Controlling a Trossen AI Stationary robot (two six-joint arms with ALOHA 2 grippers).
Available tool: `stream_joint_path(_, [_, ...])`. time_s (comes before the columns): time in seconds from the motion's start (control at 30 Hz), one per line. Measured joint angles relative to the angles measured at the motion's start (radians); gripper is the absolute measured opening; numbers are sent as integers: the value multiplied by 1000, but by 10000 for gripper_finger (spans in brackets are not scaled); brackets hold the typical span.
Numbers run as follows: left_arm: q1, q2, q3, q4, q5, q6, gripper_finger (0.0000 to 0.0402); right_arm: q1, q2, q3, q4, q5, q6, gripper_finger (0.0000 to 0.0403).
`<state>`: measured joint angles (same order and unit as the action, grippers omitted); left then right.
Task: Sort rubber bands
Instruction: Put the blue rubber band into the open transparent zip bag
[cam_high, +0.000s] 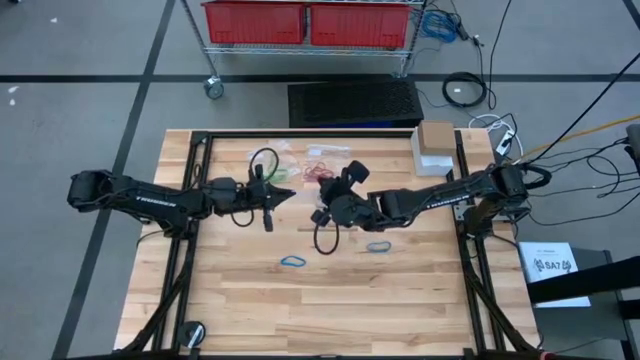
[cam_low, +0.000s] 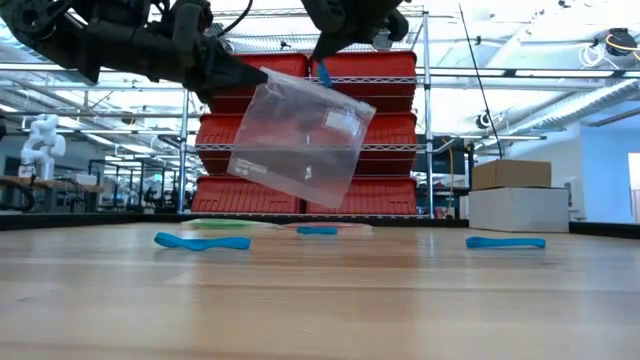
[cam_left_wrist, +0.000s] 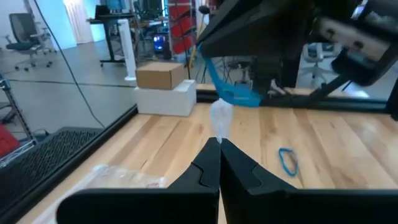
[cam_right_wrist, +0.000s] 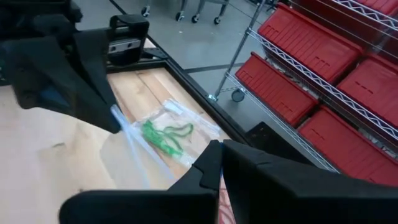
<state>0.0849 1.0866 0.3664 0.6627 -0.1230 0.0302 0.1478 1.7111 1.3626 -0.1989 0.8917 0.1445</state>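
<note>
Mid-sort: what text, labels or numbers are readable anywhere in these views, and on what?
"SA7": on the white sheet off the table's right edge; its smaller print is unreadable.
Lettering on the left arm: too small to read.
White label on the bag, which the left gripper holds while the right gripper holds a blue band above it: blurred, unreadable.
</note>
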Motion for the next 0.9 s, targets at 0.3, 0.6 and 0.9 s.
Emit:
stream_joint_path(0.3, [0, 0, 0, 14, 9, -24, 2, -32, 0, 0, 30, 8, -21, 0])
stream_joint_path(0.6, [0, 0, 0, 43, 11, -25, 2, -43, 9, 0, 63, -2, -33, 0])
stream_joint_path(0.9, [0, 0, 0, 37, -20, -49, 2, -20, 22, -1, 60, -8, -30, 0])
